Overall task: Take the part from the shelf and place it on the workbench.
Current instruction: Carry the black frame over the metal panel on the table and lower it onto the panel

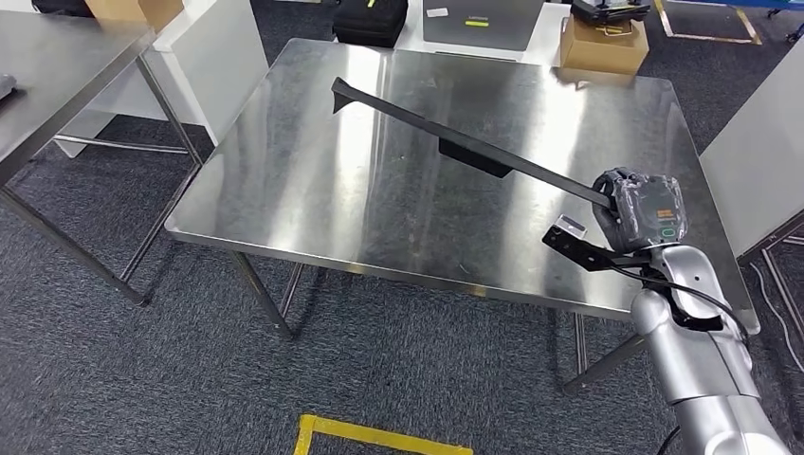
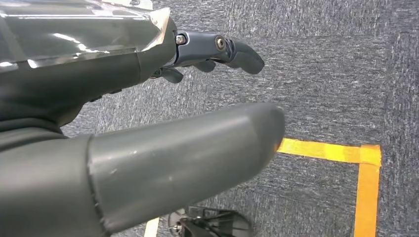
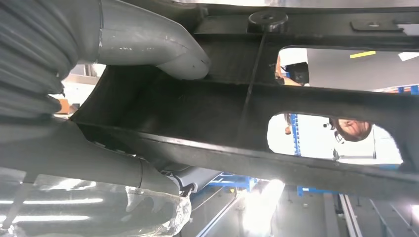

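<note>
Steel counter [image 1: 313,190], reflective, stands on grey carpet [image 1: 142,379]. Part [image 1: 455,142]: long black bar with a thicker block near its middle, running diagonally from the far-left area of the counter toward the right edge. Cannot tell whether its far end touches the surface or sits just above it. Right hand [image 1: 630,209] grips the near end of the part over the counter's right edge, fingers wrapped around it; right wrist view shows thumb [image 3: 148,42] pressed against the part's black ribbed underside. Left hand [image 2: 148,128] hangs over carpet, holds nothing, fingers [image 2: 237,52] extended and apart from the thumb. Yellow tape [image 2: 346,153] on the floor. Cardboard box [image 1: 604,43] beyond the far edge.
</note>
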Controlling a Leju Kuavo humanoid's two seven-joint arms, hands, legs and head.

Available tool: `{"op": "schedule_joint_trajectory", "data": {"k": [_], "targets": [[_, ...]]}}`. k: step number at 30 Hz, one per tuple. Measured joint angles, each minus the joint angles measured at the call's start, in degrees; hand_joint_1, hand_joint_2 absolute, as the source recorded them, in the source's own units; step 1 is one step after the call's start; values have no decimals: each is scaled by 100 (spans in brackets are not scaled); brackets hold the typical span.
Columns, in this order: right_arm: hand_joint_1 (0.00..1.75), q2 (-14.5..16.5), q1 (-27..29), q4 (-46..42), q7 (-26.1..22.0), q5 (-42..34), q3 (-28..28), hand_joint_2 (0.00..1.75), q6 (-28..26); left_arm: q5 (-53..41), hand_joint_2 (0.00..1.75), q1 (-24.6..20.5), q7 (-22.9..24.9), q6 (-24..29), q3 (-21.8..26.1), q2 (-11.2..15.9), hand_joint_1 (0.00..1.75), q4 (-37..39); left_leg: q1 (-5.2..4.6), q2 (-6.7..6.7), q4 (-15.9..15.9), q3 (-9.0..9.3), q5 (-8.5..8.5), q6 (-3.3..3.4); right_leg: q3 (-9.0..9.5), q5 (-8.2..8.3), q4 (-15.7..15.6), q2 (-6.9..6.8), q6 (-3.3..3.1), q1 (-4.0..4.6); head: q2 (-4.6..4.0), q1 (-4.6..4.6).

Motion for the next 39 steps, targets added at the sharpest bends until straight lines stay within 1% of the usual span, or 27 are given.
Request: {"op": "schedule_joint_trajectory", "data": {"k": [1,2,3,5,6,7,8,9,10,12,14,16,20,21,25,26,29,34,39], "targets": [[175,4,6,2,3,5,-1,175,-2,0,0,3,-3,4,0,1,0,0,41,10,193,-210,-104,-42,30,-35,0,8,0,-8,0,-9],[175,7,11,6,7,12,-1,175,-4,2,0,6,-2,7,0,4,0,0,80,21,207,-337,-67,-76,68,-71,1,17,17,-22,0,-12],[175,9,15,10,11,18,-2,175,-5,4,0,7,-2,9,0,8,0,0,116,30,15,-357,134,-108,114,-109,4,24,47,-43,0,-17],[175,12,14,14,13,25,-2,175,-7,9,0,8,-2,12,0,15,0,1,183,41,-732,-206,755,-172,208,-187,25,33,124,-78,0,-29],[175,16,11,15,13,25,-1,175,-8,10,0,7,-2,13,0,15,0,2,199,43,-1045,-130,925,-178,230,-224,44,40,171,-82,0,-47],[175,19,4,16,13,25,-2,175,-9,11,0,5,-1,13,0,14,0,3,203,39,-1236,-73,1028,-164,232,-258,64,45,219,-69,0,-55],[175,24,-1,19,14,24,-4,175,-11,15,0,7,0,14,1,13,0,4,202,35,-1304,-54,1058,-133,224,-289,90,52,257,-45,0,-59],[175,26,-5,22,15,24,-7,175,-14,17,0,8,1,15,1,12,0,4,186,32,-1298,-43,1060,-97,214,-307,106,57,269,-26,-1,-52],[175,21,-9,25,17,23,-13,175,-16,19,0,10,2,17,1,11,0,4,167,25,-1299,-32,1123,-81,214,-317,114,57,269,-8,-1,-30],[175,13,-10,29,19,23,-22,175,-17,21,0,10,2,21,0,9,0,4,120,9,-1299,-38,1152,-71,230,-315,103,53,244,-13,-1,0],[175,11,-11,29,20,24,-27,175,-18,22,0,8,2,26,0,8,0,4,87,-12,-1298,-43,1143,-38,243,-314,70,41,246,-32,-1,21],[175,11,-18,35,21,33,-33,175,-23,22,0,8,2,30,0,6,0,4,78,-24,-1299,-47,1135,-1,257,-314,41,32,247,-37,0,33],[175,12,-54,82,51,87,-49,175,-51,22,0,8,2,31,0,4,0,4,66,-27,-1299,-51,1126,43,268,-304,13,28,265,-41,0,53],[175,12,-76,105,70,112,-52,175,-56,21,0,8,2,31,0,4,0,4,62,-27,-1298,-52,1124,49,267,-302,11,28,278,-44,0,56],[175,10,-281,339,184,243,-88,175,-87,15,0,8,-7,43,0,4,0,4,47,-24,-1297,-55,1124,56,261,-299,8,29,425,-66,0,59],[175,10,-364,452,210,280,-104,175,-107,9,0,8,-18,45,0,4,0,4,46,-24,-1296,-56,1124,57,259,-299,10,29,434,-68,0,60],[175,2,-702,942,276,388,-169,175,-246,-9,0,8,-74,23,-4,3,0,4,49,-22,-1297,-55,1129,61,249,-299,21,29,435,-66,0,58],[175,-47,-1374,2105,332,580,-310,175,-642,-34,0,2,-102,-40,-31,4,0,4,56,-20,-1299,-56,1134,66,241,-300,38,29,434,-58,0,56],[175,-43,-2029,3119,618,855,-334,175,-719,-103,0,-32,-85,-25,-63,8,0,4,64,-13,-1299,-56,1136,63,239,-300,41,30,434,-52,0,57]]}}
